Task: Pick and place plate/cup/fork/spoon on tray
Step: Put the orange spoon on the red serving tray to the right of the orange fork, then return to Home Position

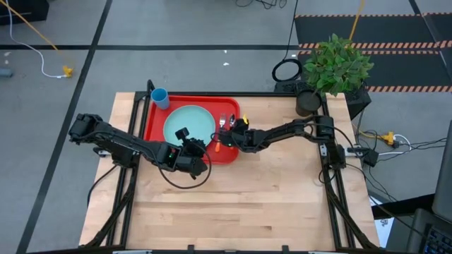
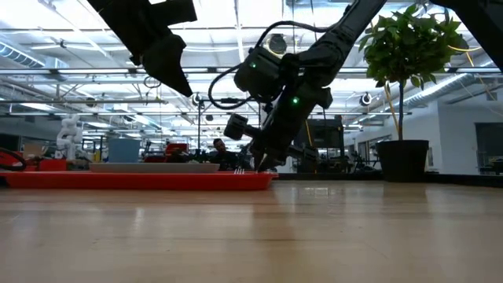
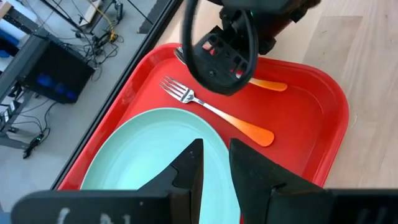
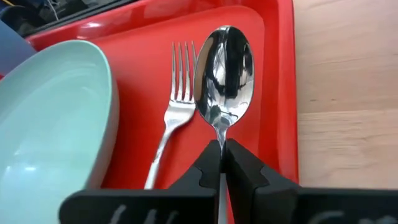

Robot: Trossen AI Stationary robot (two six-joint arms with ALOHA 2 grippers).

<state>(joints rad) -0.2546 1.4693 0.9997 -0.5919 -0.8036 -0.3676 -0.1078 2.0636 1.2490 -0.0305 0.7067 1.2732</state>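
Cup (image 1: 159, 97) sits at the tray (image 1: 155, 116) corner, well beyond the left gripper (image 3: 214, 163). Left gripper hovers over the plate (image 1: 189, 125) edge, fingers slightly parted, holding nothing. Fork (image 4: 172, 118) lies on the tray just beside the right gripper (image 4: 221, 163), which is clamped on the spoon (image 4: 224, 71) neck, bowl ahead of its tips.

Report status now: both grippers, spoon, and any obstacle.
Right gripper shut on spoon, over tray beside fork. Left gripper open above plate. No obstacle seen.
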